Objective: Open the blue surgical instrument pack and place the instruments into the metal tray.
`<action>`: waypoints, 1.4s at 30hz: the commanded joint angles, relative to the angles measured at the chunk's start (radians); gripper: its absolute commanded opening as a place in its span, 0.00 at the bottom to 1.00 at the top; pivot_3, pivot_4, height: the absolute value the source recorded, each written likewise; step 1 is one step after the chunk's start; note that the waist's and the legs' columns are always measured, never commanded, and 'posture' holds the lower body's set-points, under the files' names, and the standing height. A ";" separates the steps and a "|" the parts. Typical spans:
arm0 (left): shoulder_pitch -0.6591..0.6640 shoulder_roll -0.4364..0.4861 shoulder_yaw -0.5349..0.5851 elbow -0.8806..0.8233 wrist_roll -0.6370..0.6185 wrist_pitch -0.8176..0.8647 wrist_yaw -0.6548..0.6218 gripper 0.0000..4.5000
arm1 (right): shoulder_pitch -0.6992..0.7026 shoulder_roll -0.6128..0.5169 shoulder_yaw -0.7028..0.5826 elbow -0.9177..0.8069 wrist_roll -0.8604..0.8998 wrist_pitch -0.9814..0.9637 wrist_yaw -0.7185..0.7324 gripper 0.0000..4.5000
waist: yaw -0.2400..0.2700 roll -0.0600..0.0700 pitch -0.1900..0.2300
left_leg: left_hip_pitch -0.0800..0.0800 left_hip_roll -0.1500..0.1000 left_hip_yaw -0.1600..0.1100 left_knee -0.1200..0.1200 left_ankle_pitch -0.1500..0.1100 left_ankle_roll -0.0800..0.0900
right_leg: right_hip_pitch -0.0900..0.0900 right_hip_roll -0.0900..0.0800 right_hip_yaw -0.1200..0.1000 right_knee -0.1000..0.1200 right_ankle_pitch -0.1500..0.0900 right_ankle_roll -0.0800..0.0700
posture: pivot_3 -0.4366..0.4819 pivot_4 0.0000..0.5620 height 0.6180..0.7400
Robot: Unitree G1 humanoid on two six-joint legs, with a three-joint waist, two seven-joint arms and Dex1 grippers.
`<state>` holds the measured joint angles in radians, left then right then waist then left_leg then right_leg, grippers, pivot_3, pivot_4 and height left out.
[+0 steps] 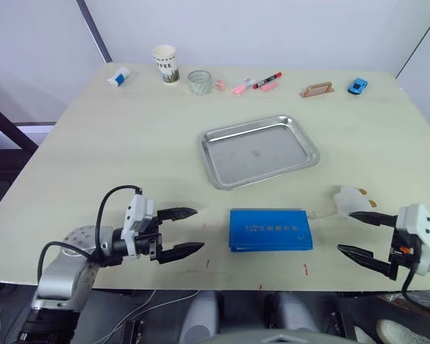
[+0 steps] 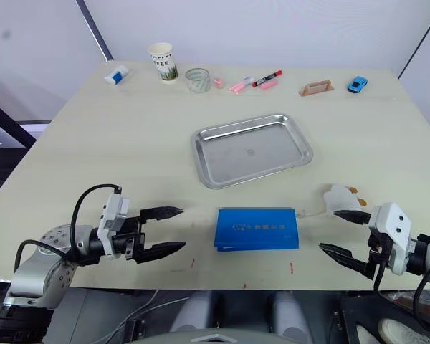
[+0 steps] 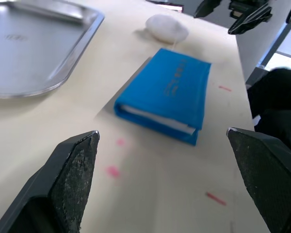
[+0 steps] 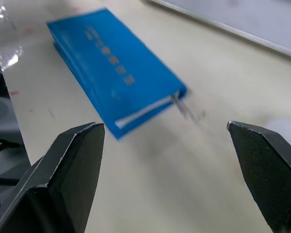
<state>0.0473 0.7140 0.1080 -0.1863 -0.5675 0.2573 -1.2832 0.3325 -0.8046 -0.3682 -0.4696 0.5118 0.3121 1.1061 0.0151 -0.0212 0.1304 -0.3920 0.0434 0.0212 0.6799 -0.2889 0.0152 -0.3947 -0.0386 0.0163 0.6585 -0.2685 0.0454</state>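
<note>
One blue surgical instrument pack (image 1: 270, 229) lies closed and flat near the table's (image 1: 115, 150) front edge, lettering up. Metal tray (image 1: 258, 150) sits just behind it, apart from it, nothing visible inside. Left gripper (image 1: 188, 231) hovers beside the pack's left end, fingers spread apart, holding nothing. Right gripper (image 1: 352, 231) hovers off the pack's right end, fingers likewise apart and holding nothing. White plush toy (image 1: 350, 199) rests by the right gripper, close to the pack's right corner. Along the far edge: paper cup (image 1: 166, 63), clear glass (image 1: 199, 82), markers (image 1: 258, 84), blue toy car (image 1: 357, 86).
</note>
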 commanded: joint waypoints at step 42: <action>-0.089 0.054 -0.050 -0.212 -0.129 0.119 -0.039 1.00 | -0.218 0.079 0.433 0.268 -0.384 -0.572 -0.088 0.64 | -0.001 0.001 0.001 | 0.001 0.000 0.001 0.000 0.000 0.000 | 0.000 0.001 0.001 0.000 0.000 0.000 | 0.48 0.27 1.00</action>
<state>-0.0420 0.7601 0.0471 -0.3900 -0.6896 0.3887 -1.3103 0.1261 -0.7247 0.0690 -0.1904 0.1246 -0.2406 1.0242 0.0137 -0.0201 0.1311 -0.3911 0.0434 0.0221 0.6799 -0.2889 0.0152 -0.3949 -0.0379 0.0174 0.6588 -0.2685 0.0452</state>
